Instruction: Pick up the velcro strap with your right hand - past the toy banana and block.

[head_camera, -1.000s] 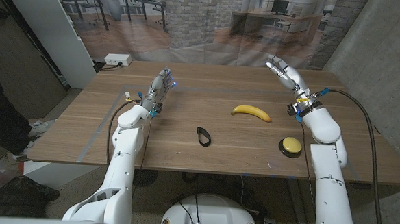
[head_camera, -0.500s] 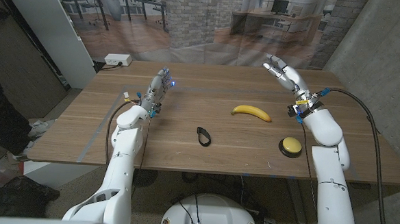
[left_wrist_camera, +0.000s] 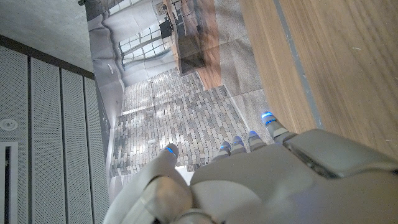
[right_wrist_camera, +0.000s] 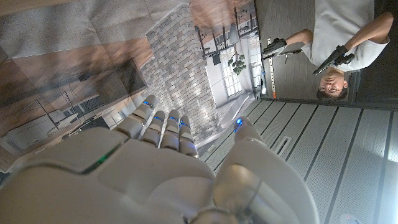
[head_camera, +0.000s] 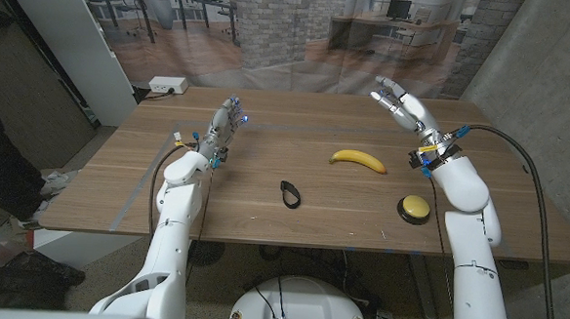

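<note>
Left hand stood raised over the table's far left part, fingers loosely apart and pointing away from the robot, nothing in it; the left wrist view showed the same hand from behind, fingertips over the table edge, empty. Strap, a small dark loop, lay flat near the table's middle, toward the front edge, well apart from both hands. To its right and a little farther back lay the banana, and nearer the front right sat a yellow round block. Right hand hung high above the far right part of the table, beyond the banana, fingers spread, palm empty. The right wrist view showed that hand aimed at the backdrop, with a person at the picture's edge holding 2 controllers. Judged step: the reach had not truly begun, and the grasp was not yet made. Next move likely called for the right hand to swing down and toward the table's middle, passing the banana and block without knocking them, then to close fingertips on the thin loop. A flat strap on wood may be hard to pinch.
</note>
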`<state>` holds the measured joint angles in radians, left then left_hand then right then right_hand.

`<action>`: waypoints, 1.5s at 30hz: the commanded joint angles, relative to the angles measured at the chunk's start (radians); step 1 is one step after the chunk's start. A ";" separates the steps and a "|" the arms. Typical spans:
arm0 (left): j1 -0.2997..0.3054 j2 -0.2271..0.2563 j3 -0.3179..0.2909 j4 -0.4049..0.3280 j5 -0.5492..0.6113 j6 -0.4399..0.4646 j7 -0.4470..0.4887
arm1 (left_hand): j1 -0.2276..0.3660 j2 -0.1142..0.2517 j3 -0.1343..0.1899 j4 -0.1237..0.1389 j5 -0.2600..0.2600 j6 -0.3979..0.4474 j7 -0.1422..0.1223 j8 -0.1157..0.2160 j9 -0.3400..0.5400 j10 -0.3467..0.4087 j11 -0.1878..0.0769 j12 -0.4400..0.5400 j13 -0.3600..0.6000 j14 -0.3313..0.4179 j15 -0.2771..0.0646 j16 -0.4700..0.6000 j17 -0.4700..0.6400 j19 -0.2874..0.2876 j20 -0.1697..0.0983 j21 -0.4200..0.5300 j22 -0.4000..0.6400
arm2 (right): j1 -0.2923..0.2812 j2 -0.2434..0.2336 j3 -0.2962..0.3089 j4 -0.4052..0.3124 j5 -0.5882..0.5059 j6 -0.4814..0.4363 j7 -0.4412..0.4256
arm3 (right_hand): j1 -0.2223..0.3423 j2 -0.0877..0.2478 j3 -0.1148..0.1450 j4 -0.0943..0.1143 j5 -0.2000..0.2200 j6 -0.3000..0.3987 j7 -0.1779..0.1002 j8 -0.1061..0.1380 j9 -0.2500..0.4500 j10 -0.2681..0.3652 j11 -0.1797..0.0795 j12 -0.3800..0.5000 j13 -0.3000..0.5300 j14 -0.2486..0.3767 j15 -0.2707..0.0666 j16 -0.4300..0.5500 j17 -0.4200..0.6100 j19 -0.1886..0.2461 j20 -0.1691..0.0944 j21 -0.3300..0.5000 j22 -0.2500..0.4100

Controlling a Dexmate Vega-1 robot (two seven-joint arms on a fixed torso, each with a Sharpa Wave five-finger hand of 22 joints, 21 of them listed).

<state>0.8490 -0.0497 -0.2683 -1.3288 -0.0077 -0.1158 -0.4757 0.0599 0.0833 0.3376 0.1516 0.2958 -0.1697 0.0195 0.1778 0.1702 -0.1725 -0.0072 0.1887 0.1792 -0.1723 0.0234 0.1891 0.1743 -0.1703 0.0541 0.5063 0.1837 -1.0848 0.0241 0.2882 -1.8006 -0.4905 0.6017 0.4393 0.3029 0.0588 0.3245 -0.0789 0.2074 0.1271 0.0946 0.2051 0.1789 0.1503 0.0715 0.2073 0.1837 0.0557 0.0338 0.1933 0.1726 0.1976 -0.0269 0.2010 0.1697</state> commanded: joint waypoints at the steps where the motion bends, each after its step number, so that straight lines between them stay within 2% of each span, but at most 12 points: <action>1: 0.013 0.001 -0.001 -0.019 -0.005 0.004 0.001 | 0.000 0.040 -0.005 0.000 0.007 -0.097 0.004 0.004 0.001 -0.155 0.005 0.004 0.004 -0.202 0.003 0.005 0.004 -0.133 0.003 -0.002 0.005 | -0.024 -0.001 -0.004 -0.042 -0.025 0.018 0.001 | 0.009 -0.002 0.002 -0.011 0.005 0.009 0.000 0.000 0.005 0.011 0.000 0.000 0.005 0.009 0.000 0.000 0.002 0.008 -0.002 -0.001 0.003; 13: 0.022 -0.001 -0.001 -0.031 -0.011 0.004 0.006 | 0.001 0.040 -0.006 0.000 0.007 -0.097 0.005 0.004 0.001 -0.154 0.003 0.004 0.004 -0.202 0.003 0.005 0.004 -0.131 0.003 -0.005 0.005 | -0.046 -0.010 -0.007 -0.083 -0.054 0.034 0.011 | 0.016 -0.004 0.003 -0.019 0.006 0.014 0.000 0.000 0.006 0.016 -0.002 -0.001 0.005 0.013 -0.002 -0.001 0.001 0.008 -0.011 -0.002 0.002; 21: 0.027 -0.001 -0.002 -0.036 -0.015 0.004 0.007 | 0.001 0.040 -0.006 0.000 0.007 -0.097 0.004 0.003 0.001 -0.153 0.003 0.005 0.004 -0.202 0.003 0.005 0.004 -0.131 0.003 -0.007 0.005 | -0.058 -0.013 -0.009 -0.110 -0.081 0.052 0.007 | 0.022 -0.005 0.004 -0.024 0.007 0.014 -0.001 -0.002 0.006 0.018 -0.005 -0.002 0.005 0.016 -0.002 -0.002 0.001 0.012 0.004 -0.001 0.003; 36: 0.028 0.001 -0.003 -0.036 -0.017 0.004 0.008 | 0.001 0.040 -0.008 0.000 0.008 -0.097 0.004 0.003 0.001 -0.155 0.005 0.004 0.004 -0.202 0.003 0.004 0.004 -0.129 0.003 -0.011 0.006 | -0.077 -0.021 -0.011 -0.146 -0.144 0.072 0.000 | 0.028 -0.005 0.005 -0.031 0.007 0.017 -0.004 -0.003 0.006 0.021 -0.009 -0.003 0.005 0.020 -0.005 -0.002 0.001 0.017 0.006 0.000 0.003; 45: 0.028 0.002 -0.004 -0.034 -0.018 0.003 0.007 | 0.001 0.040 -0.008 0.000 0.008 -0.097 0.004 0.003 0.001 -0.154 0.005 0.004 0.004 -0.203 0.003 0.004 0.004 -0.129 0.003 -0.013 0.006 | -0.099 -0.021 -0.018 -0.200 -0.187 0.072 0.011 | 0.033 -0.005 0.006 -0.036 0.007 0.022 -0.006 -0.002 0.006 0.024 -0.009 -0.003 0.005 0.025 -0.007 -0.002 0.001 0.020 0.004 0.000 0.003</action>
<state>0.8764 -0.0494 -0.2708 -1.3641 -0.0238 -0.1127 -0.4678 0.0599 0.0834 0.3291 0.1517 0.2997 -0.1697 0.0195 0.1777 0.1699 -0.1724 -0.0072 0.1887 0.1792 -0.1723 0.0234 0.1890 0.1743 -0.1704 0.0539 0.4952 0.1837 -1.1640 0.0080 0.2769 -1.9542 -0.6311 0.6671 0.4428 0.3259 0.0515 0.3285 -0.1076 0.2113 0.1413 0.0911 0.2051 0.1789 0.1681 0.0643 0.2073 0.1836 0.0700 0.0264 0.1933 0.1726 0.2065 -0.0250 0.2010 0.1697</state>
